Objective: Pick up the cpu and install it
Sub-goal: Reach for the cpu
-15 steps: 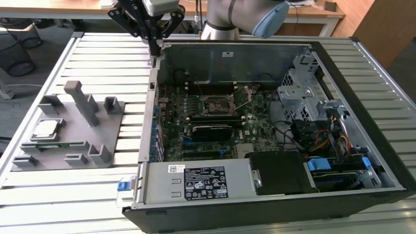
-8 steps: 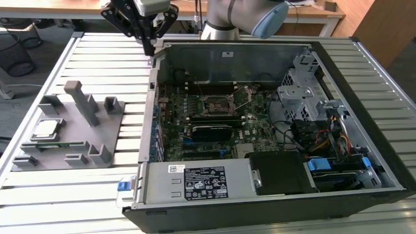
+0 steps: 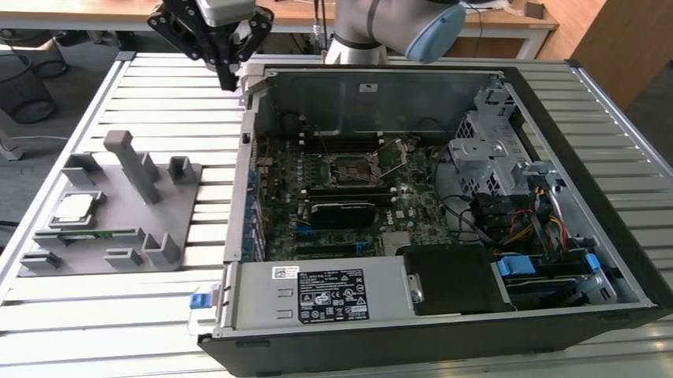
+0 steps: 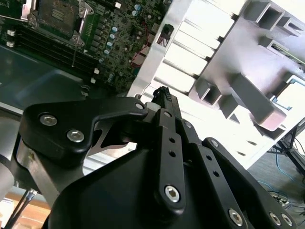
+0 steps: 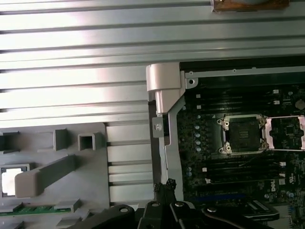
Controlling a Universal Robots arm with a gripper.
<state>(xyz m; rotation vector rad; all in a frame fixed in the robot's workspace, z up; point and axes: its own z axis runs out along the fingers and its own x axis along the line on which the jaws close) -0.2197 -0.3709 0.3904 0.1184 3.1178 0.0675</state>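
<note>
- End effector (image 3: 227, 77) hangs, pointing down, over the slatted metal surface (image 3: 158, 94). It is just outside the corner of the open computer case (image 3: 421, 350) that lies toward the upper left of the exterior view.
- Its two black fingers (image 4: 164, 102) are brought together at the tips and nothing is held between them. In both wrist views they meet in one narrow point above the surface.
- Nearest to the end effector is the grey metal edge of the case wall (image 5: 164, 109), just beside the fingertips in the first wrist view.
- Inside the case, the motherboard (image 3: 421, 205) lies flat. Its processor socket (image 5: 243, 134) is open, and the metal cover frame (image 5: 286, 133) is swung to one side of it.
- On the exterior view's left of the case, a grey holder tray (image 3: 126, 236) with blocks and pockets rests on the surface.
- The cpu (image 3: 76, 206) lies in a square pocket of this tray with its silver top up, well apart from the end effector.
- A narrow green memory stick (image 3: 90, 234) sits in a slot of the same tray, just beside the cpu.
</note>
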